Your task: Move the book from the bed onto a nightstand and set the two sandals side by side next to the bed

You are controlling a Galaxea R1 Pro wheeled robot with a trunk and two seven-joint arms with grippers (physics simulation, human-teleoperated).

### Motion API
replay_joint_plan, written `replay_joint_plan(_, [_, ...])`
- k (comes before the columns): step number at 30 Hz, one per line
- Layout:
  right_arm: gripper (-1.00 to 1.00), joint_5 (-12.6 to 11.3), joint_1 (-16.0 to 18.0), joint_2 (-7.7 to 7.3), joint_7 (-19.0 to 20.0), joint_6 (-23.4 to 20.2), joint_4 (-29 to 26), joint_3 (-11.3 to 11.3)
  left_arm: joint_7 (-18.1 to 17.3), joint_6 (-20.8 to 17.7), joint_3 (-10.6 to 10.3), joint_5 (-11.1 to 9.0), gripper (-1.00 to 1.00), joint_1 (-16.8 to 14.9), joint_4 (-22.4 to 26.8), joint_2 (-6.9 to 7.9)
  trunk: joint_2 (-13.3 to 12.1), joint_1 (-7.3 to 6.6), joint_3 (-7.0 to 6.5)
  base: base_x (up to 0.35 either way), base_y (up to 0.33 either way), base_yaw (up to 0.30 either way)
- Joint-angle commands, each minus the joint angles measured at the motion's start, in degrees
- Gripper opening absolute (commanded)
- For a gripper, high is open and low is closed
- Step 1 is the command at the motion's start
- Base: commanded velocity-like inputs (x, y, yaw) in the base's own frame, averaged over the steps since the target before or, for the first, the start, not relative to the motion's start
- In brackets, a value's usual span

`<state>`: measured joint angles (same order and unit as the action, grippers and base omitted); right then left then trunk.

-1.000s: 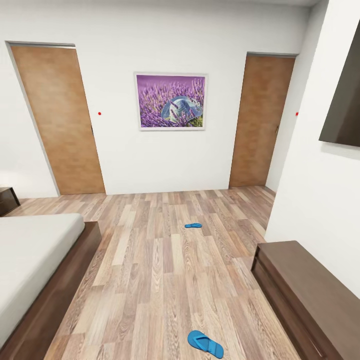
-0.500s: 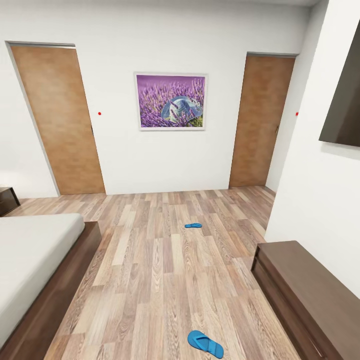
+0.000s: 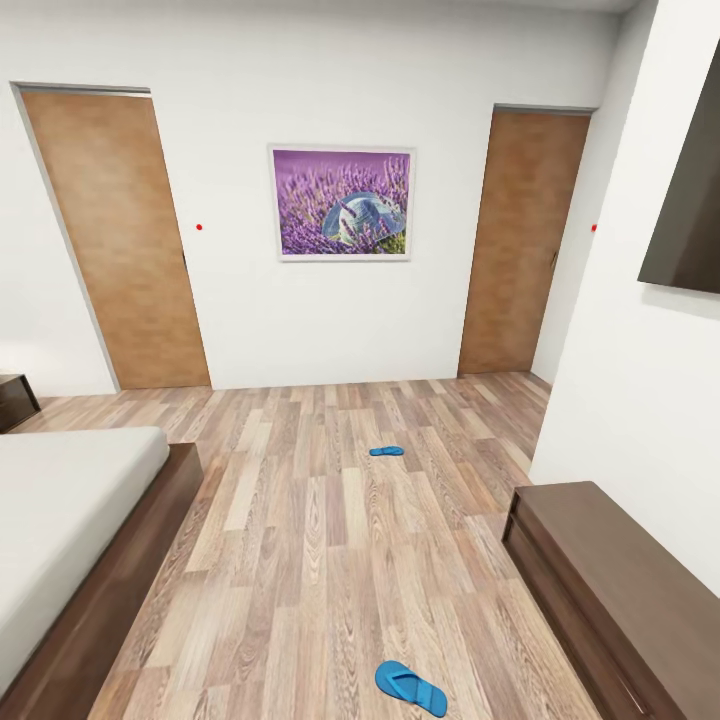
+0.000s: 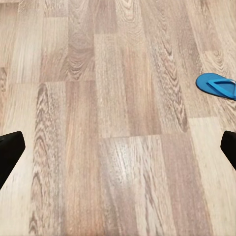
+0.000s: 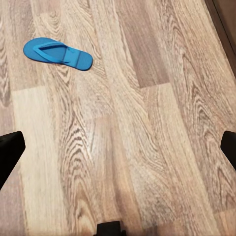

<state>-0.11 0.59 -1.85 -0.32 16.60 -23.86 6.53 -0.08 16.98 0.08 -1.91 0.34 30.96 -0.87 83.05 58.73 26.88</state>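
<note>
The near sandal (image 3: 410,688) lies flat on the floor (image 3: 320,540), long axis slanting across the planks; the far sandal (image 3: 386,451) lies crosswise. Both arms' fingers (image 4: 10,150) (image 5: 10,147) are spread wide, holding nothing.

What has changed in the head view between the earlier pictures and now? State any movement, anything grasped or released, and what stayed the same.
Nothing visibly changed. The near sandal and the far sandal lie apart on the floor as before, and the bed and the long cabinet sit in the same places. The view itself has not shifted, and nothing was grasped or released.
</note>
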Motion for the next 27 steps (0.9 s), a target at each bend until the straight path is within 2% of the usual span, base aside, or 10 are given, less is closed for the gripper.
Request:
replay_joint_plan(1, [1.00,0.0,0.0,0.01,0.0,0.2,0.0,0.1,0.0,0.1,0.0,-0.2,1.00,0.0,0.1,-0.01,0.0,0.00,0.05,0.000,0.000,0.000])
replay_joint_plan(5, [1.00,0.0,0.0,0.01,0.0,0.2,0.0,0.1,0.0,0.1,0.0,-0.2,1.00,0.0,0.1,-0.01,0.0,0.00,0.05,0.000,0.042,0.000])
replay_joint_plan(13, [1.00,0.0,0.0,0.01,0.0,0.2,0.0,0.1,0.0,0.1,0.0,-0.2,1.00,0.0,0.1,-0.01,0.0,0.00,0.05,0.000,0.178,0.000])
replay_joint_plan(22, [1.00,0.0,0.0,0.01,0.0,0.2,0.0,0.1,0.0,0.1,0.0,-0.2,1.00,0.0,0.1,-0.01,0.0,0.00,0.05,0.000,0.032,0.003])
replay_joint_plan(27, [1.00,0.0,0.0,0.01,0.0,0.2,0.0,0.1,0.0,0.1,0.0,-0.2,1.00,0.0,0.1,-0.05,0.0,0.00,0.05,0.000,0.004,0.146])
